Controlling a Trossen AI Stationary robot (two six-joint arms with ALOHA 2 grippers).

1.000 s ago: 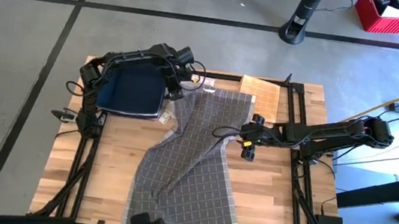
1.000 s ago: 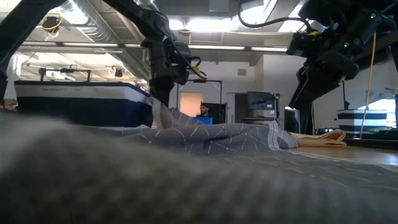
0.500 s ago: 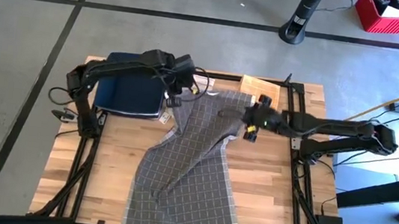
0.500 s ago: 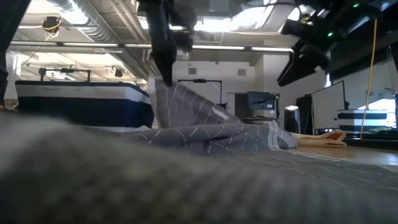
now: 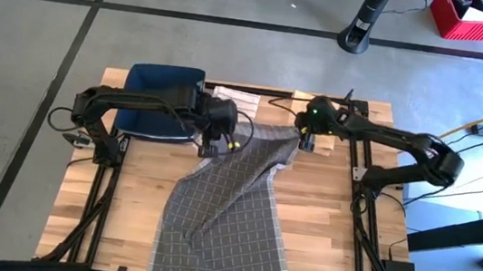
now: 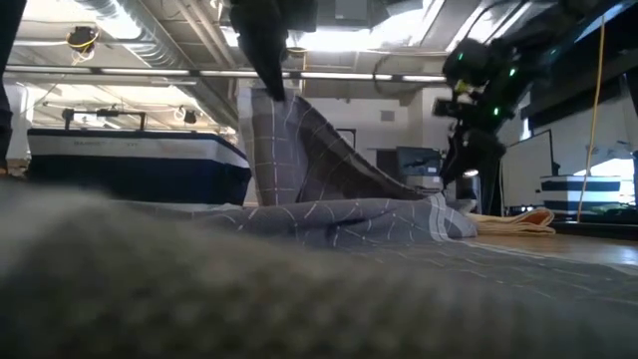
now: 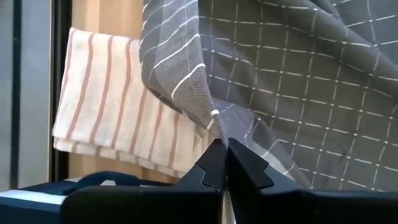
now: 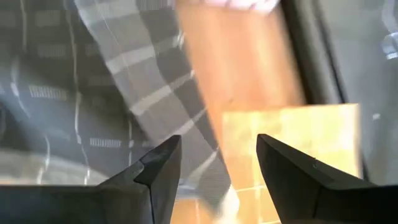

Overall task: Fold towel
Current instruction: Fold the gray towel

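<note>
Wooden tabletop (image 5: 320, 245) carried the grey checked towel (image 5: 233, 212), spread from the near edge up toward the far side. Its far corner sat pinched between the closed fingers of the left gripper (image 7: 225, 163), which held it lifted beside the dark blue bin. The left wrist view showed the striped cloth (image 7: 109, 115) lying under that raised corner. From table height the towel rose in a peak below the gripper. Over the towel's other far corner hung the right gripper (image 8: 217, 163), fingers spread, holding nothing, next to the tan folded cloth (image 5: 323, 104). A second before, the left gripper was low against the towel; the right arm had since swung toward the far side.
</note>
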